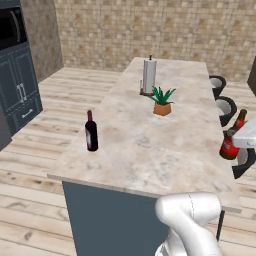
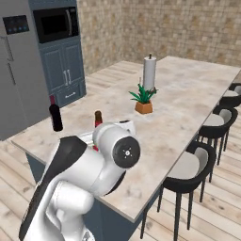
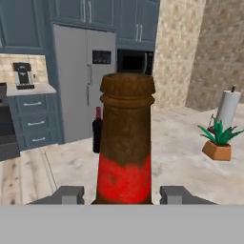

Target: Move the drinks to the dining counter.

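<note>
**Beer bottle in the claw at the dining counter; wine bottle already set down**

Item 1, nearest. The gripper (image 3: pixel 123 195) is seen in the hand view with one dark finger tip at each side of the small brown beer bottle (image 3: pixel 125 152), low on its red label. The tips appear pinched against the glass, though their actual contact is cut off by the bottom of that view, so a firm hold is judged, not confirmed. The bottle is kept upright, presumably so that it can be stood straight on its base.

Item 2. In the left base view the same beer bottle (image 1: pixel 231 140) is found at the right edge of the dining counter (image 1: pixel 150 150), beside the white hand and leaning a little. Whether its base is on the marble or just off the edge cannot be told. A placing step is judged to be in hand.

Item 3. The wine bottle (image 1: pixel 91 132) is stood upright on the marble near the counter's left edge, well apart from the gripper. This half of the task is taken as done.

Item 4, farther. A potted plant (image 1: pixel 162 103) is set mid-counter; just beyond it a paper-towel roll (image 1: pixel 149 75) is held upright on its stand.

Item 5. Dark stools (image 2: pixel 197 169) are ranged along the counter's right side.
</note>
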Robot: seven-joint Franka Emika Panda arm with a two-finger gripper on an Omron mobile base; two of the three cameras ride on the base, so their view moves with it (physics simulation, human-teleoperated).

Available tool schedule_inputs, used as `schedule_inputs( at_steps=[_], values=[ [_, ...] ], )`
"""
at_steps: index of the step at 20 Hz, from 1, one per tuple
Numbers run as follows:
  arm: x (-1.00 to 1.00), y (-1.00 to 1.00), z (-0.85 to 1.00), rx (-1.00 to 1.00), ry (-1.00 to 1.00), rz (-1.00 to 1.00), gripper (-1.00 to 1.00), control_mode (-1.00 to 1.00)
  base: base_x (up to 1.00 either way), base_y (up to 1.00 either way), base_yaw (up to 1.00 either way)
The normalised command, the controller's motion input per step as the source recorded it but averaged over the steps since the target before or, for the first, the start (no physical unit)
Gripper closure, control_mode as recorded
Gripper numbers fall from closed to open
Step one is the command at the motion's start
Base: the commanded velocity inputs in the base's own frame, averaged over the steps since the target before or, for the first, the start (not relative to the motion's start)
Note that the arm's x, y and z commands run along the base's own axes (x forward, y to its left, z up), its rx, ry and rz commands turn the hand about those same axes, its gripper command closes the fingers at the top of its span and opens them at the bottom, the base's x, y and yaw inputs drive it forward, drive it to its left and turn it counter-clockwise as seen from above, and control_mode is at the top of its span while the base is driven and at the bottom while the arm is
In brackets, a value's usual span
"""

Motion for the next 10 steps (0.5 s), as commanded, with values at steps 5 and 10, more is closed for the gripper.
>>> schedule_inputs(
  at_steps=[5, 10],
  values=[
    [0.35, 0.00, -0.18, 0.00, 0.00, 0.29, 1.00, -1.00, 0.00, 0.00, 0.00],
    [0.34, 0.00, -0.26, 0.00, 0.00, 0.29, 1.00, -1.00, 0.00, 0.00, 0.00]
  ],
)
